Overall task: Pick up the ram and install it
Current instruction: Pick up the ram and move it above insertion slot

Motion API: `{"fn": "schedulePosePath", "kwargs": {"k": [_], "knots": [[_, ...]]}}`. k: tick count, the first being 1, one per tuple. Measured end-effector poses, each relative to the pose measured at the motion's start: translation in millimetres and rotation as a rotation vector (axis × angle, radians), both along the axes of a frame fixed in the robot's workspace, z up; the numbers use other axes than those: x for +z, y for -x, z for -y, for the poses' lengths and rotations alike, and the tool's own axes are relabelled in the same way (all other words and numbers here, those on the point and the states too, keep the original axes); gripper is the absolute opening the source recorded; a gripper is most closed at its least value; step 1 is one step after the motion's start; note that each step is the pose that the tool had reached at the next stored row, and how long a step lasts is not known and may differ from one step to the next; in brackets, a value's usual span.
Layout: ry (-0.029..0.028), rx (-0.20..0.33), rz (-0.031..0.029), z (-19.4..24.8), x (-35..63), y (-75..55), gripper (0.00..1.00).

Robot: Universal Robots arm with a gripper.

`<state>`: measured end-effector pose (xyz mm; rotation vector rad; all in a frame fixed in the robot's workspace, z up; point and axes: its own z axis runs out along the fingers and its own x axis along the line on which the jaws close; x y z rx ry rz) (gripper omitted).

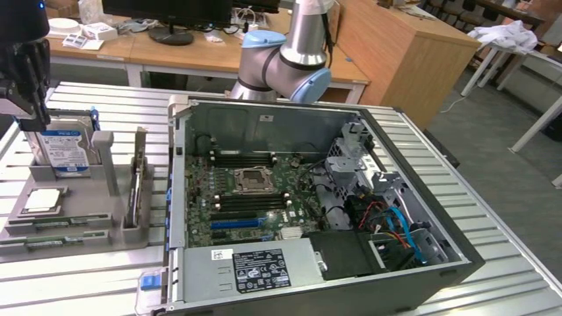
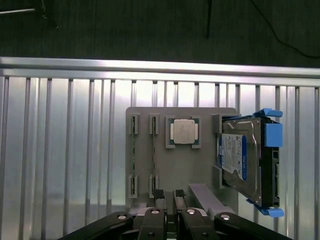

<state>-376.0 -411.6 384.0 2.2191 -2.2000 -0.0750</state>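
Arm [image 1: 303,36] reaching over the grey tray [image 2: 200,170], jaws downward, slightly apart, empty, near the ram [image 2: 153,155]

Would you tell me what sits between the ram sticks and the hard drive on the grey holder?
The silver processor chip sits between the ram sticks and the hard drive, on the grey holder; the wrist view shows it plainly.
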Motion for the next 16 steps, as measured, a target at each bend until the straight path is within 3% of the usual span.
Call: {"fn": "schedulePosePath", "kwargs": {"k": [3,16], "knots": [[0.0000,0.000,0.0000,0.0,0.0,0.0,0.30],[-0.0001,0.000,0.0000,0.0,0.0,0.0,0.30]]}}
